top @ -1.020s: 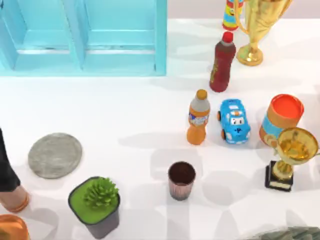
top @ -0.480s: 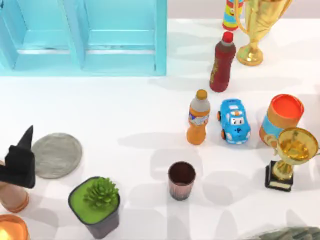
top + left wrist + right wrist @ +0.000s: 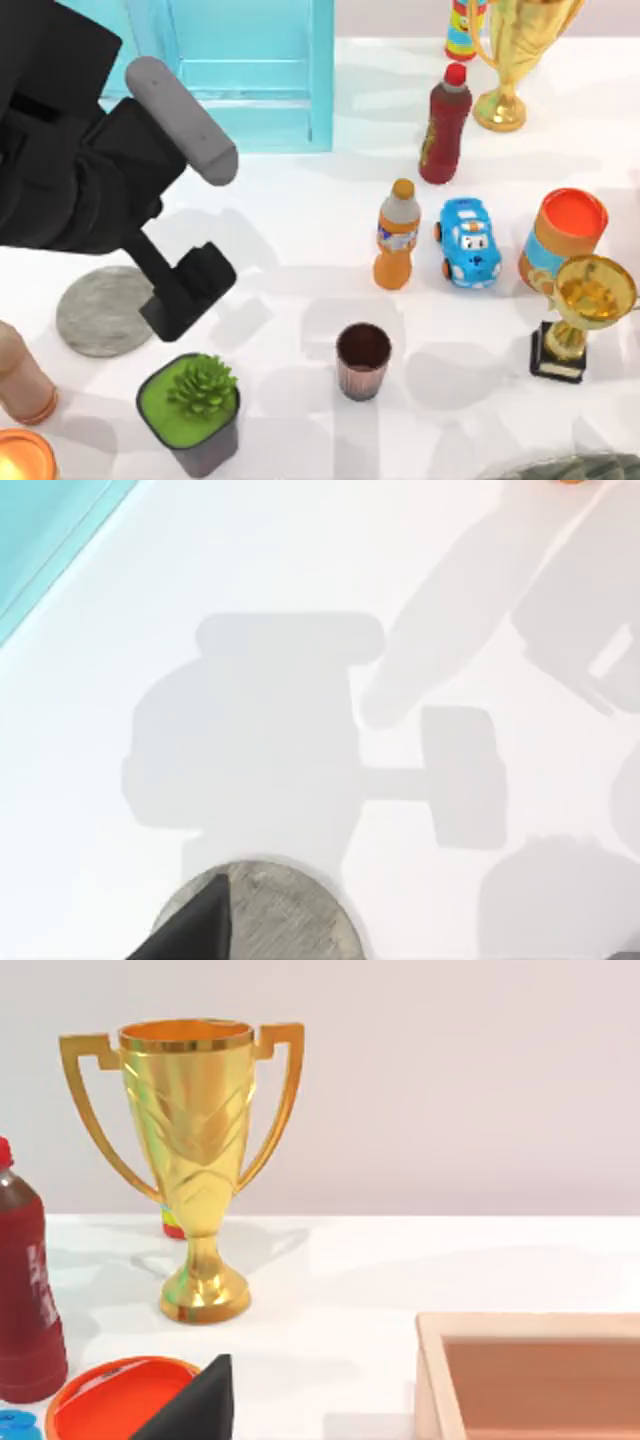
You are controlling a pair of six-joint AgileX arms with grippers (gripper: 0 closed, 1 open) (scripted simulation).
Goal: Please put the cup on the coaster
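The cup point(image 3: 362, 360), a small dark copper tumbler with ribbed sides, stands upright near the front middle of the table. The coaster point(image 3: 95, 315), a flat grey mottled disc, lies at the left, partly covered by my left arm. My left gripper point(image 3: 186, 296) hangs over the coaster's right edge, well left of the cup, open and holding nothing. In the left wrist view one dark fingertip point(image 3: 195, 932) overlaps the coaster point(image 3: 290, 920). A dark fingertip point(image 3: 200, 1405) of the parked right gripper, open and empty, shows in the right wrist view.
A potted plant point(image 3: 190, 400) stands between coaster and cup. An orange bottle point(image 3: 397, 235), blue toy car point(image 3: 468, 242), red bottle point(image 3: 445, 125), orange cylinder point(image 3: 563, 235) and gold trophies point(image 3: 580, 310) crowd the right. A blue cabinet point(image 3: 250, 70) fills the back left.
My left arm has swung in from the table's left edge and now looms large over the left side, its gripper moved rightward to the coaster's right edge. The cup has not moved.
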